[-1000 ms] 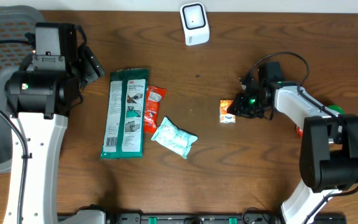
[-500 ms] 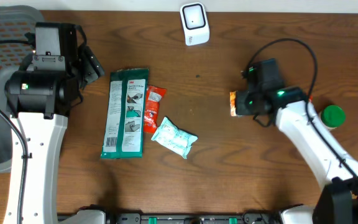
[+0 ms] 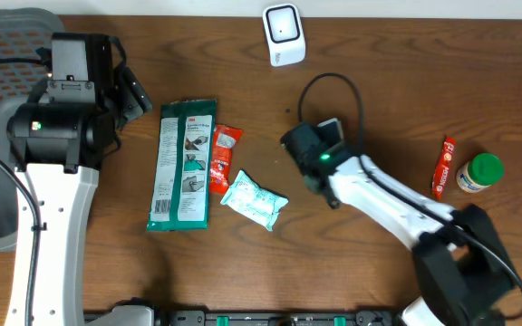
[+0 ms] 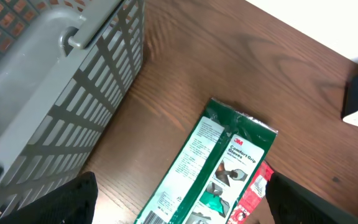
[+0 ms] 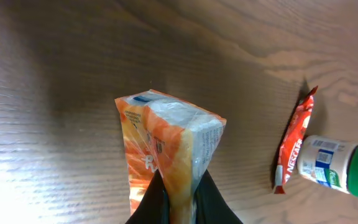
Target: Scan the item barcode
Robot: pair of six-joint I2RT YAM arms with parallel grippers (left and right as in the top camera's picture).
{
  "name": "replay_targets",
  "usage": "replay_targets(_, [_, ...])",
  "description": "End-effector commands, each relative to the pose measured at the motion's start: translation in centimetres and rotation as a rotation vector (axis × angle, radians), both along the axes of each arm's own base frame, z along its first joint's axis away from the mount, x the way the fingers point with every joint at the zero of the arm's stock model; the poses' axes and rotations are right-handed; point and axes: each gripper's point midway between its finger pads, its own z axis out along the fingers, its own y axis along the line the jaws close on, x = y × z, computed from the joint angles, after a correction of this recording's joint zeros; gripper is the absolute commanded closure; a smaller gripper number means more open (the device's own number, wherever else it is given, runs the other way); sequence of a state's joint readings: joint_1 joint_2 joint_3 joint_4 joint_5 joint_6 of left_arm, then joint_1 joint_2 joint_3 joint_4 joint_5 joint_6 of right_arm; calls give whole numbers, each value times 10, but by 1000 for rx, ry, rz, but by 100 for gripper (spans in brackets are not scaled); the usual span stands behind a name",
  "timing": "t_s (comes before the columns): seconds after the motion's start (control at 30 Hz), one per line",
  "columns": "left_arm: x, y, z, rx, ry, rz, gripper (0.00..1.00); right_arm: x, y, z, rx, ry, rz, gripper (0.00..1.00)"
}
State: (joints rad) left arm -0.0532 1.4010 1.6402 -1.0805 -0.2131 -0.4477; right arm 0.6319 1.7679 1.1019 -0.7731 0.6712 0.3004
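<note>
L gripper (image 3: pixel 132 93), beside the grey basket (image 4: pixel 55 93): jaws wide apart, empty. Centre: R gripper (image 5: pixel 180 198) is closed tight, pinching only the lower edge of the orange snack pkt (image 5: pixel 166 143), held above the table (image 3: pixel 379 72). The scanner (image 3: pixel 284 34) is well apart, at the far edge. Risk: it's a thin grip on crinkly film, so the pkt may slip or twist & the barcode may face away from the scanner.

Bare table (image 3: pixel 424 54) right of scanner (image 3: pixel 282 34)
</note>
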Motion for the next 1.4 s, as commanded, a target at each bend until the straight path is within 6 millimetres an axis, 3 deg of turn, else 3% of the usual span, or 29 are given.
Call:
replay_targets(0.0, [1, 3, 5, 11, -10, 10, 13, 5, -10, -4, -124, -39, -12, 98])
replay_targets(0.17, [1, 3, 5, 11, -10, 10, 13, 5, -9, -16, -135, -18, -10, 87])
replay_targets(0.77, [1, 3, 5, 11, -10, 10, 13, 2, 4, -27, -44, 19, -3, 71])
replay_targets(1.13, [1, 3, 5, 11, -10, 10, 13, 3, 2, -28, -15, -1, -46, 51])
replay_targets(1.37, [1, 3, 5, 11, -10, 10, 13, 3, 6, -36, 72, 36, -70, 48])
